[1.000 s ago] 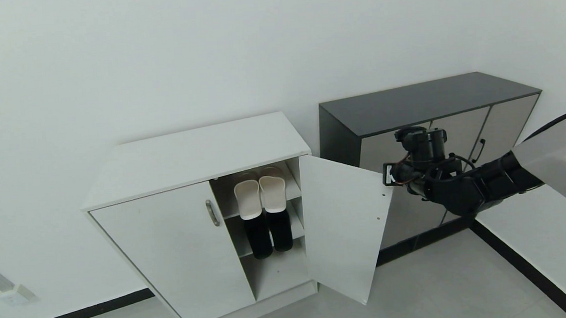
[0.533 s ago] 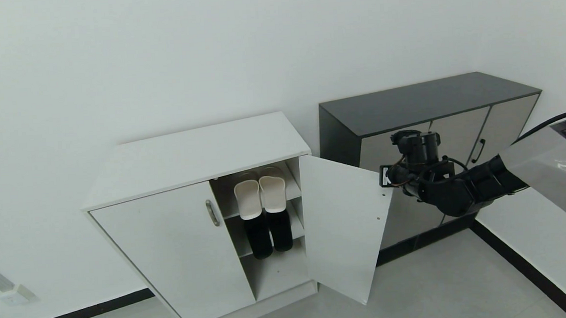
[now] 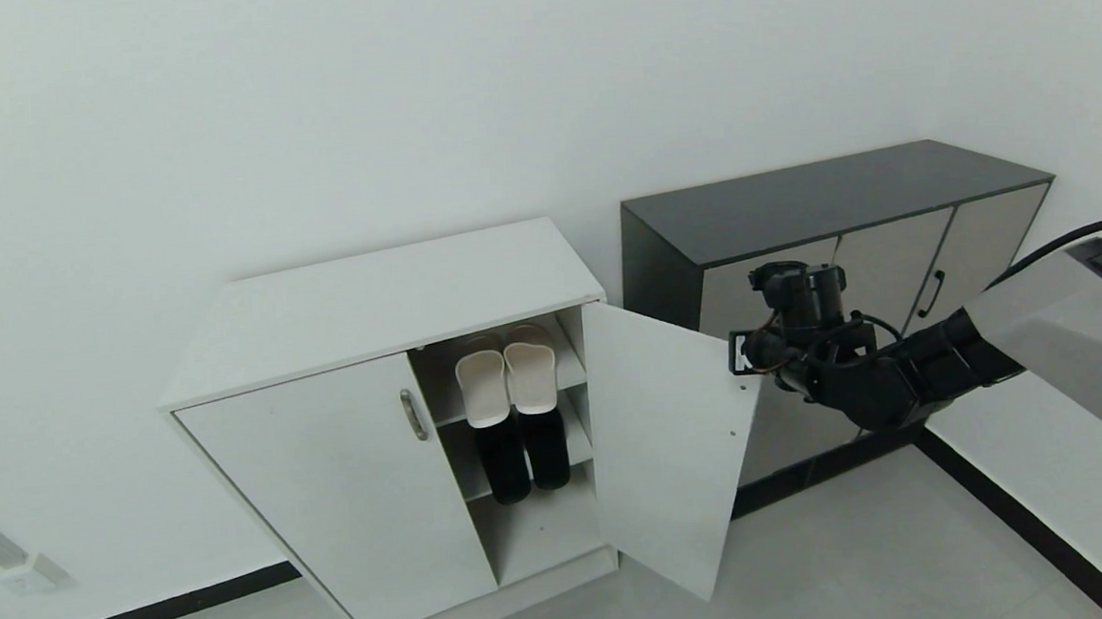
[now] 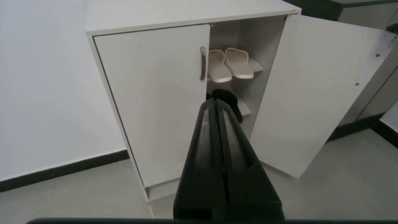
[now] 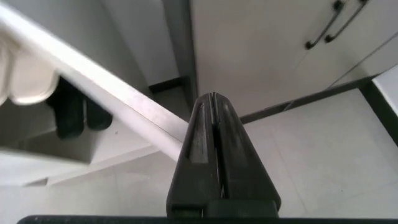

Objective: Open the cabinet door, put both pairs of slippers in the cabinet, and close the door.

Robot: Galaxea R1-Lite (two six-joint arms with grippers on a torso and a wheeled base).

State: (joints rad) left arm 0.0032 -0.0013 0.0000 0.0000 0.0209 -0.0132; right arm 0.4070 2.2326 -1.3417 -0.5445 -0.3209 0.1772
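Note:
The white cabinet (image 3: 369, 301) stands with its right door (image 3: 663, 427) swung open. Inside, a white pair of slippers (image 3: 507, 379) rests on the upper shelf and a black pair (image 3: 522, 455) on the shelf below. My right gripper (image 3: 737, 352) is shut and sits against the outer face of the door's free edge, near its top. In the right wrist view that gripper (image 5: 211, 99) touches the door edge (image 5: 93, 71). My left gripper (image 4: 215, 102) is shut, holds nothing, and hangs in front of the cabinet opening (image 4: 242, 81).
A dark grey cabinet (image 3: 831, 197) with handles stands right behind the open door. A white wall (image 3: 1077, 469) runs along the right side. The left cabinet door (image 3: 352, 494) is closed. Bare floor (image 3: 815, 561) lies in front.
My right gripper has moved left against the open door. The door's free edge has swung slightly toward the cabinet.

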